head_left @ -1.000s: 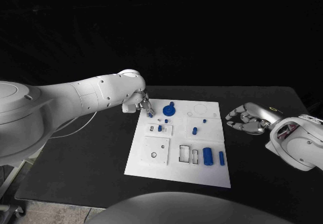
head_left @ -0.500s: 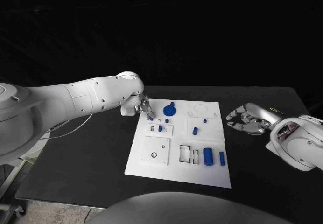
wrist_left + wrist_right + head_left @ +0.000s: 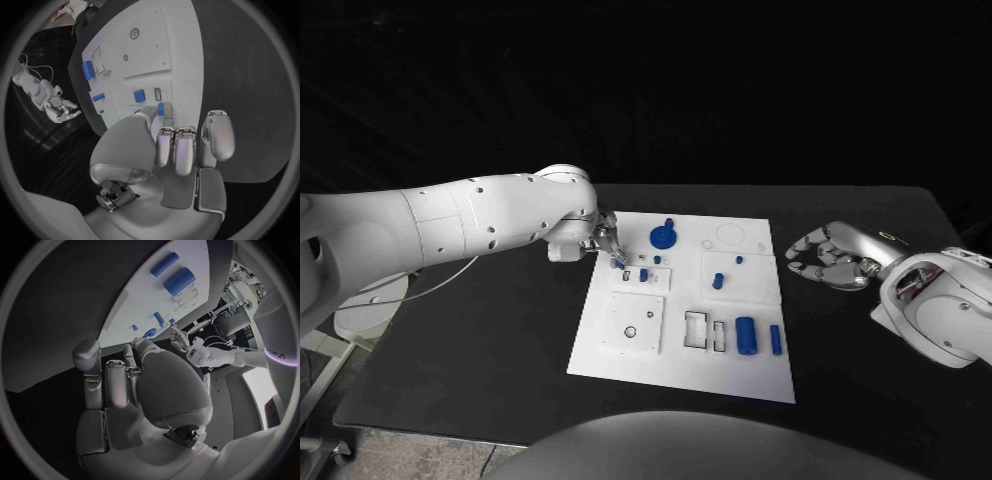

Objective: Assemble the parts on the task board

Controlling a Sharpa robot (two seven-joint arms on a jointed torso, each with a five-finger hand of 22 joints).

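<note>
Task board (image 3: 678, 340): white, matt, smooth, plastic-looking plate. Parts: blue, smooth, plastic look, faint sheen on the large cylinder (image 3: 746, 335). Desk (image 3: 488, 330): black, matt, no visible texture. Left hand (image 3: 181, 145) and right hand (image 3: 828, 257): silver, metallic-looking, satin finish with soft highlights. Arm shell (image 3: 459, 225): white, smooth, semi-gloss plastic.

White task board (image 3: 678, 350) flat mid-table, blue parts (image 3: 746, 335) scattered across it
</note>
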